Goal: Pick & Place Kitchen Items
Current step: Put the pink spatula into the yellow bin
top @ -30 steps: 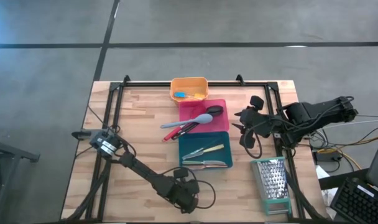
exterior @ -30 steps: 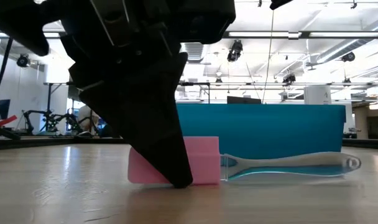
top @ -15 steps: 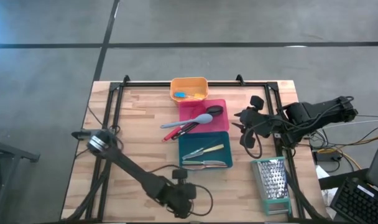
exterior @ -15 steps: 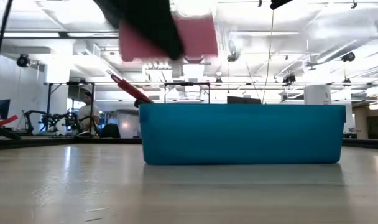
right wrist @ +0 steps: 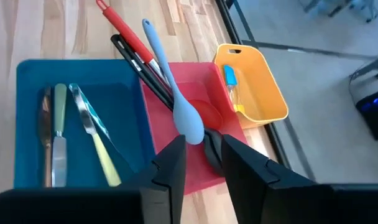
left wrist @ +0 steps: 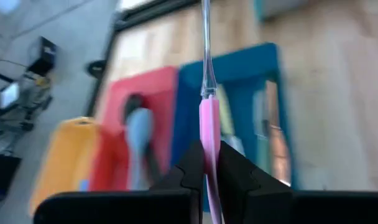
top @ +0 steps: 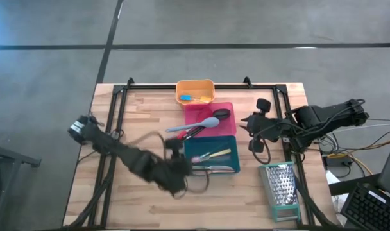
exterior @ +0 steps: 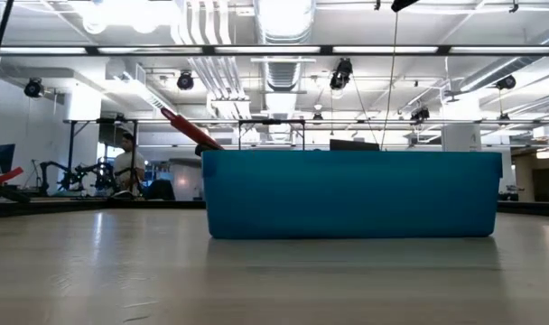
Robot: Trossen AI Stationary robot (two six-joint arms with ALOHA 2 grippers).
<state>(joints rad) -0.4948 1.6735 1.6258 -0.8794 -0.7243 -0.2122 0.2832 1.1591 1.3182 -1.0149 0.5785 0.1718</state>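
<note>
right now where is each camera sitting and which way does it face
High view: above the table, looking down at a slant; both arms show, left gripper by the teal tray.
Low view: at tabletop height, level across at the teal tray wall; no arm shows.
Left wrist view: on the left arm, its fingers clamping a pink-and-clear utensil over the trays.
Right wrist view: on the right arm, past the right gripper at the pink tray.
Shared: the grey spoon shows in the wrist and high views.

three trays (top: 211,154) in a row, grater (top: 279,190) to their right
</note>
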